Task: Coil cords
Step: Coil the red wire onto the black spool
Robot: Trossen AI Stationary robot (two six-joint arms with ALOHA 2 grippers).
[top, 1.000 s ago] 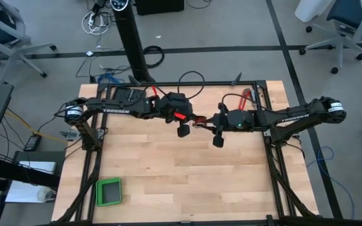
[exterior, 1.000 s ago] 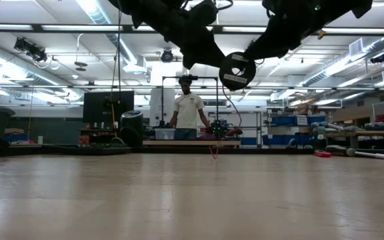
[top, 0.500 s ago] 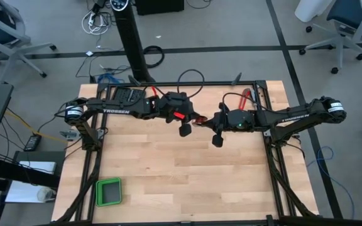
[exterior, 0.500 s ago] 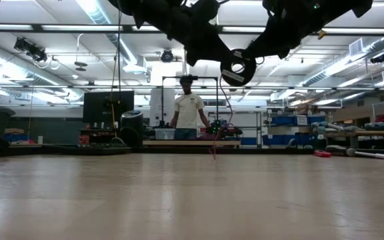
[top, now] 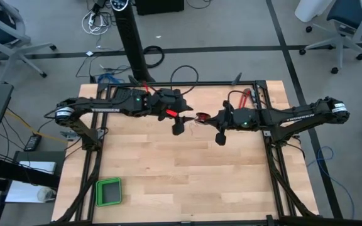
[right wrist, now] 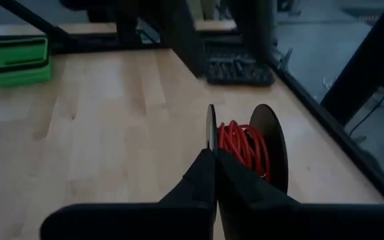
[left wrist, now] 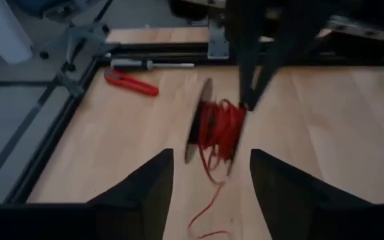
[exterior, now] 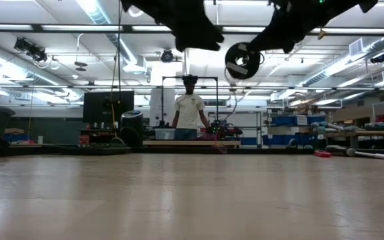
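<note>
I have the right gripper (top: 210, 118) pinched tight on one flange of the spool (right wrist: 244, 148), holding the red cord (left wrist: 220, 127), mostly wound, above the table (top: 168, 169) near the middle of its back edge, while the left gripper (top: 186, 117) stands half open just beside it, holding nothing. A loose tail of cord hangs below the spool. To coil well, I judge I should keep the spool steady and level, then bring the left fingers (left wrist: 139, 193) under that tail and feed it on without slack.
</note>
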